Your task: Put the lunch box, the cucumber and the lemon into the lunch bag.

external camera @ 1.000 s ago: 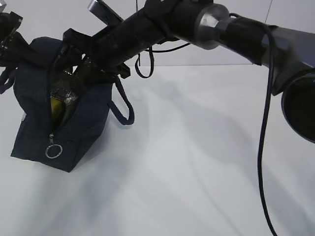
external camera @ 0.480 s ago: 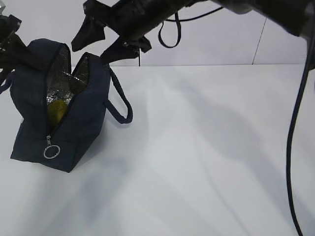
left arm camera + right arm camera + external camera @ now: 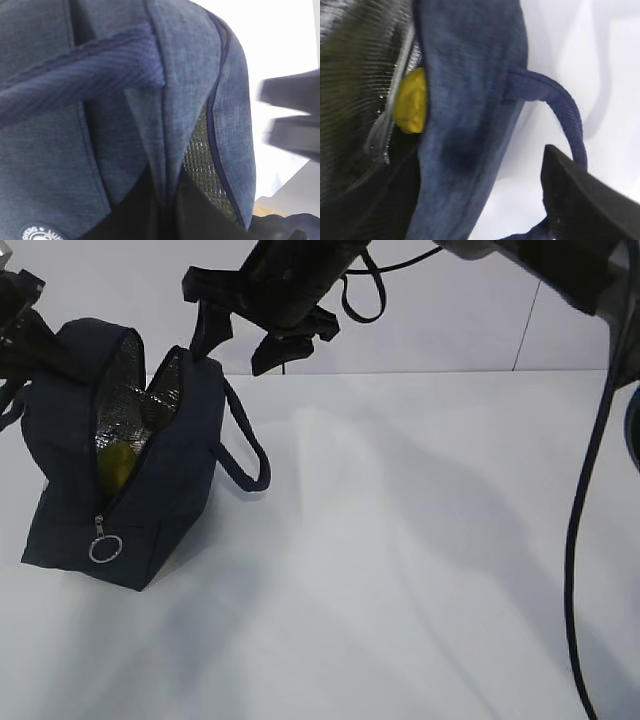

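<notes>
The navy lunch bag (image 3: 150, 490) stands at the left of the table with its top unzipped and its silver lining showing. The yellow lemon (image 3: 115, 465) lies inside it, and the right wrist view shows the lemon (image 3: 411, 107) too. The lunch box and the cucumber are hidden. My left gripper (image 3: 25, 335) is shut on the bag's left rim; the left wrist view shows the fabric (image 3: 165, 150) pinched between its jaws. Just above the bag's mouth, my right gripper (image 3: 235, 348) hangs open and empty, with one of its fingers (image 3: 585, 200) beside the bag's handle (image 3: 565, 115).
A silver ring zipper pull (image 3: 105, 549) hangs at the bag's near end. One loop handle (image 3: 250, 455) droops on the bag's right side. The white table (image 3: 420, 560) stretches to the right, and a black cable (image 3: 590, 490) hangs from the right arm.
My right gripper has risen out of the bag's opening and now hangs above it, still open. The left gripper and the bag have stayed in place.
</notes>
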Motion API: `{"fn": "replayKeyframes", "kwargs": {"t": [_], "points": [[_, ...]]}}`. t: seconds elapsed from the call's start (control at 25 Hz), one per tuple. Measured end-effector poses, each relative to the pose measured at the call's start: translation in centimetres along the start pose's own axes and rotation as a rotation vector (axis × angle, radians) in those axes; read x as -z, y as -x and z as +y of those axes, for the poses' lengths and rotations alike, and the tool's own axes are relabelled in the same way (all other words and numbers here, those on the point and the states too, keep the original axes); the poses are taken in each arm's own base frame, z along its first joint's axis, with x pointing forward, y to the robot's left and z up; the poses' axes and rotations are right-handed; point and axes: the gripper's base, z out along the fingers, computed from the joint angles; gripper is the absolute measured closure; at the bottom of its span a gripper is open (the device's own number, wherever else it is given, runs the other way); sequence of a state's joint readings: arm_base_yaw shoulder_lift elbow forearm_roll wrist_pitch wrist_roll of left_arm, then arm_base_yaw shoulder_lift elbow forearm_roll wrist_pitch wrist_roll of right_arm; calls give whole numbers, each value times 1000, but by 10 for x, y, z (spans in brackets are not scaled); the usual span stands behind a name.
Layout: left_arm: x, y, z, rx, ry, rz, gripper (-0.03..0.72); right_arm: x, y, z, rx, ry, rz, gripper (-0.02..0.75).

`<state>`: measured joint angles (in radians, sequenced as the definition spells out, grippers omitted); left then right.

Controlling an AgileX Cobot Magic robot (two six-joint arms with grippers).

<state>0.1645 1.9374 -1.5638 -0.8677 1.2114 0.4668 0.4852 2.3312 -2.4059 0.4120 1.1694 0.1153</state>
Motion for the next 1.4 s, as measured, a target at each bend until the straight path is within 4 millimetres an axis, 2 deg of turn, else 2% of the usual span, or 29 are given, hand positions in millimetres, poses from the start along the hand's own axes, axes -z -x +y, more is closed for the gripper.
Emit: {"fn": "replayKeyframes", "kwargs": {"t": [0.24,0.64,1.12,1.2,1.4], "points": [[0,0,0,0,0,0,703,-34,-6,-11,-54,30,45,178],[0,0,0,0,0,0,703,-60,-14,-20,-98,54,101,178],[0,0,0,0,0,0,703,-61,-21,-19,-81,78,177,181],[0,0,0,0,0,0,703,-61,-21,-19,-79,80,180,216],[0,0,0,0,0,0,703,-61,-22,-19,-78,81,183,409]]}}
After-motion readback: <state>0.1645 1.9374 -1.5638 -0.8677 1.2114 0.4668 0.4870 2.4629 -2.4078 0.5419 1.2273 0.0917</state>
